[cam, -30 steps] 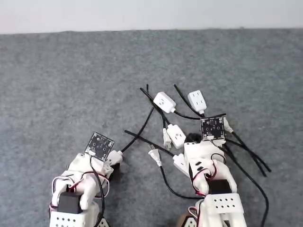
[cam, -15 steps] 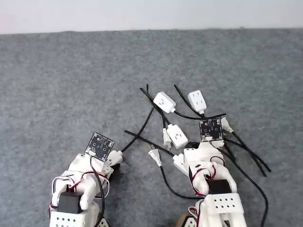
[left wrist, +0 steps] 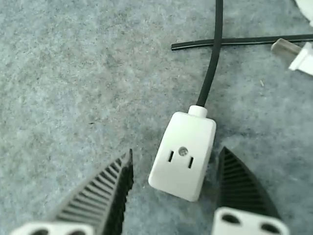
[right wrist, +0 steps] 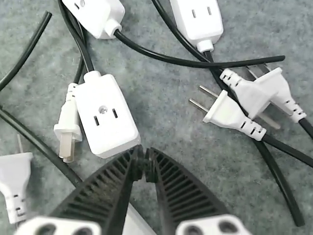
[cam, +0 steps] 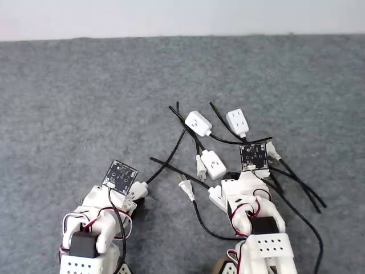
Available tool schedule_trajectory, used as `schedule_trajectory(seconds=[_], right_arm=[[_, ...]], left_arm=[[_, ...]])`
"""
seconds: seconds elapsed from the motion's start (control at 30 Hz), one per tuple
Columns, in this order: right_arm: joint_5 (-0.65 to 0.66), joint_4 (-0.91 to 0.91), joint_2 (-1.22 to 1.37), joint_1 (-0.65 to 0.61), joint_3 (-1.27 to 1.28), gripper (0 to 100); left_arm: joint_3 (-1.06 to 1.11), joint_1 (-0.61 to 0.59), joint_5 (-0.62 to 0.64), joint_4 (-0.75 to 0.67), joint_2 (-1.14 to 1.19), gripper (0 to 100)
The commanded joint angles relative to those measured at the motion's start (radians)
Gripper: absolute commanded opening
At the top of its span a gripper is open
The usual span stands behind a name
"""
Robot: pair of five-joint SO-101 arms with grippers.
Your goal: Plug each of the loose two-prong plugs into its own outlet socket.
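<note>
On the gray carpet (cam: 68,91), the high view hides most of one socket (left wrist: 188,142) under the left arm (cam: 97,222). Up close it lies face up between the wide-apart jaws of the left gripper (left wrist: 175,155), its cord (left wrist: 211,63) pointing away. The right gripper (right wrist: 145,159), jaws together, faces three more sockets (right wrist: 105,115) (right wrist: 95,12) (right wrist: 198,14) and four plugs (right wrist: 66,132) (right wrist: 227,112) (right wrist: 264,90) (right wrist: 12,183).

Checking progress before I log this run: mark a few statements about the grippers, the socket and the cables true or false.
1. The left gripper is open around an outlet socket. True.
2. That socket's slots are filled. False: they are empty.
3. The right gripper is shut on nothing. True.
4. The cables are white. False: they are black.
</note>
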Motion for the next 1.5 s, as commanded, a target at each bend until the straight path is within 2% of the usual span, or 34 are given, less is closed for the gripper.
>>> schedule_trajectory(seconds=[0.0, 0.1, 0.37, 0.67, 0.87, 1.47], right_arm=[[0.008, 0.007, -0.045, 0.021, 0.018, 0.9], [0.003, 0.048, -0.148, 0.076, 0.021, 0.9], [0.003, 0.447, -0.555, 0.085, 0.015, 0.8], [0.009, 0.495, -0.519, 0.033, 0.015, 0.8], [0.012, 0.750, -0.529, 0.035, 0.015, 0.8], [0.012, 0.769, -0.550, 0.031, 0.014, 0.9]], left_arm=[[-0.012, -0.002, -0.015, 0.003, -0.017, 27], [-0.012, -0.002, -0.015, 0.003, -0.017, 27], [-0.012, -0.002, -0.015, 0.003, -0.017, 27], [-0.012, -0.002, -0.015, 0.003, -0.017, 27], [-0.012, -0.002, -0.015, 0.003, -0.017, 27], [-0.012, -0.002, -0.015, 0.003, -0.017, 27]])
